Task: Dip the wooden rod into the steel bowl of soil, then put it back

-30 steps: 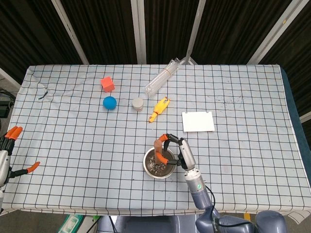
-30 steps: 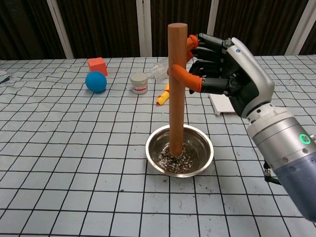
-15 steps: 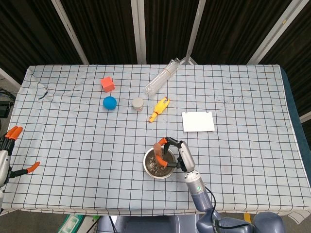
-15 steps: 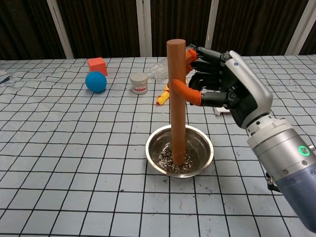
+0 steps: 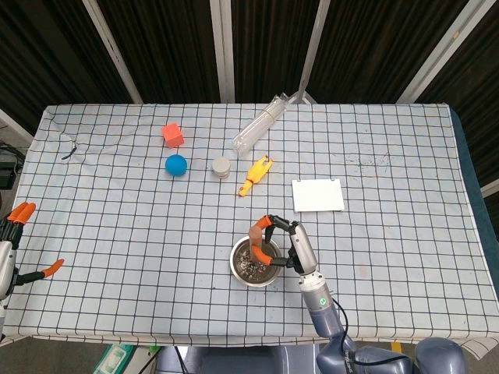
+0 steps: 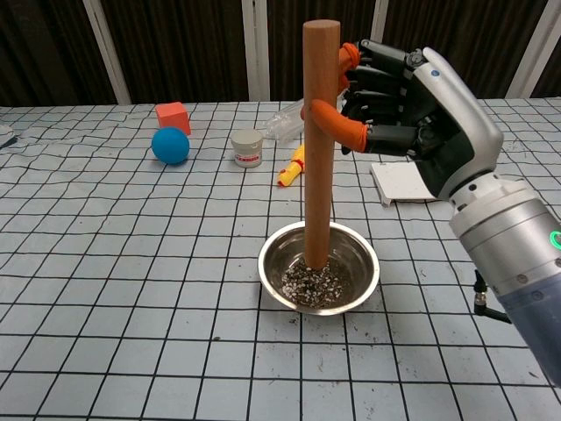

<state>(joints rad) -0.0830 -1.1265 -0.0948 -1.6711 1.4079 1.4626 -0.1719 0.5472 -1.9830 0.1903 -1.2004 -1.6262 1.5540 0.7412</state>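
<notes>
1. The left hand [image 5: 14, 234] rested idle at the table's [image 5: 117, 226] left edge, fingers spread, holding nothing.
2. The wooden rod [image 6: 320, 140] stood upright, its tip in the soil of the steel bowl [image 6: 361, 263], likely mid-dip.
3. The right hand [image 6: 412, 105] gripped the rod's upper part, keeping it vertical.

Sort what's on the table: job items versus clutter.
Job: wooden rod, held upright by the right hand; steel bowl of soil.
Clutter: red cube, blue ball, small jar, yellow toy, clear bottle, white pad.
</notes>
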